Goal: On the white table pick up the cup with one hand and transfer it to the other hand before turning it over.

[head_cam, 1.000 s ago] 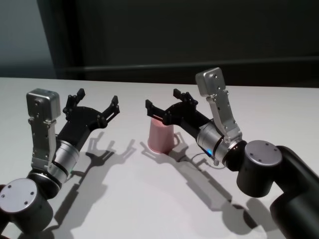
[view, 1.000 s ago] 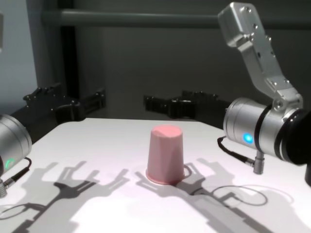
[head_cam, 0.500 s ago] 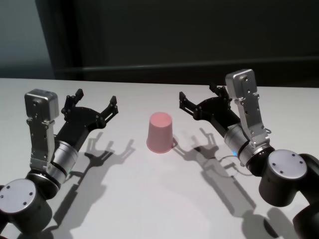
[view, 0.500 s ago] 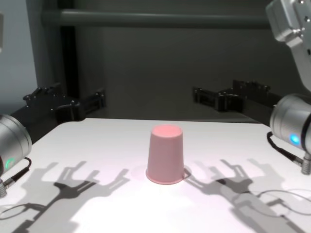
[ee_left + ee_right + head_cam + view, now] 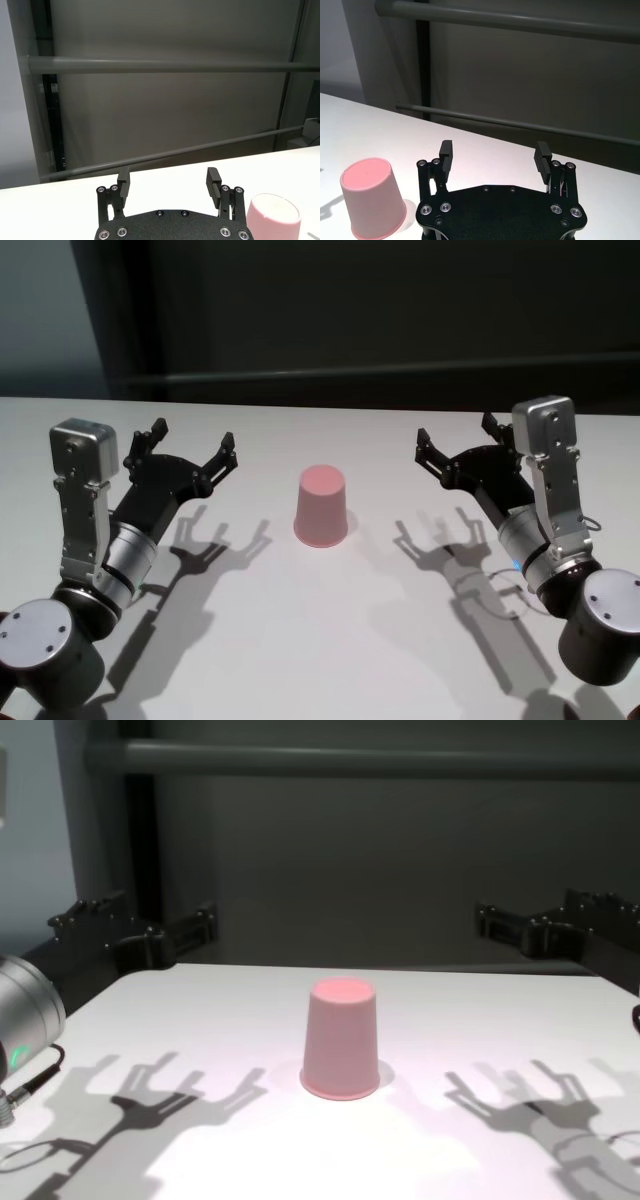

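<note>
standing upside down, alone on the white table (image 5: 330,640), the cup (image 5: 322,506) looks already flipped; left gripper (image 5: 190,447) and right gripper (image 5: 458,440) both spread, empty.

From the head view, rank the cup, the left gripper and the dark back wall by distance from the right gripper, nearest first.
Measured from the right gripper:
1. The cup, at the table's middle, to its left.
2. The left gripper, far left.
3. The dark back wall, beyond the table.

The white table (image 5: 300,640) carries 1 pink cup (image 5: 322,505), standing rim-down near its middle.
</note>
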Controlling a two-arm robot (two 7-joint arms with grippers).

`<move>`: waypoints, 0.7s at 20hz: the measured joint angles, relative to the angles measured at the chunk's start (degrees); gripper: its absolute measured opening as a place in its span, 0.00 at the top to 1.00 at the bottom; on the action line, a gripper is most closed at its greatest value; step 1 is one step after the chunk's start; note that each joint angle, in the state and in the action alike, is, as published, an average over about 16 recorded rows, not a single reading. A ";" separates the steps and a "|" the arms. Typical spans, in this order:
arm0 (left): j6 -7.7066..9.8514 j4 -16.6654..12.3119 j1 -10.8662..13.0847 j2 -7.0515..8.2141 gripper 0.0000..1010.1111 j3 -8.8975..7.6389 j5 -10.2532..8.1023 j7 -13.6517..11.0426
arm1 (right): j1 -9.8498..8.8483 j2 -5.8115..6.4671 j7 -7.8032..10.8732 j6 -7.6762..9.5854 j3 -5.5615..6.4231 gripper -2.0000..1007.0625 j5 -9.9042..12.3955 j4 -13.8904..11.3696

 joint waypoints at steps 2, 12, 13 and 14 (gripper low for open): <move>0.00 0.00 0.00 0.00 0.01 0.00 0.00 0.00 | -1.03 0.17 -0.70 -0.12 0.74 0.01 -0.50 -0.79; 0.00 0.00 0.00 0.00 0.01 0.00 0.00 0.00 | -4.24 0.30 -2.79 -0.20 2.55 0.01 -3.60 -3.03; 0.00 0.00 0.00 0.00 0.01 0.00 0.00 0.00 | -4.41 0.24 -2.87 -0.16 2.58 0.01 -3.92 -3.09; 0.00 0.00 0.00 0.00 0.01 0.00 0.00 0.00 | -4.57 0.16 -2.93 -0.12 2.58 0.01 -4.25 -3.14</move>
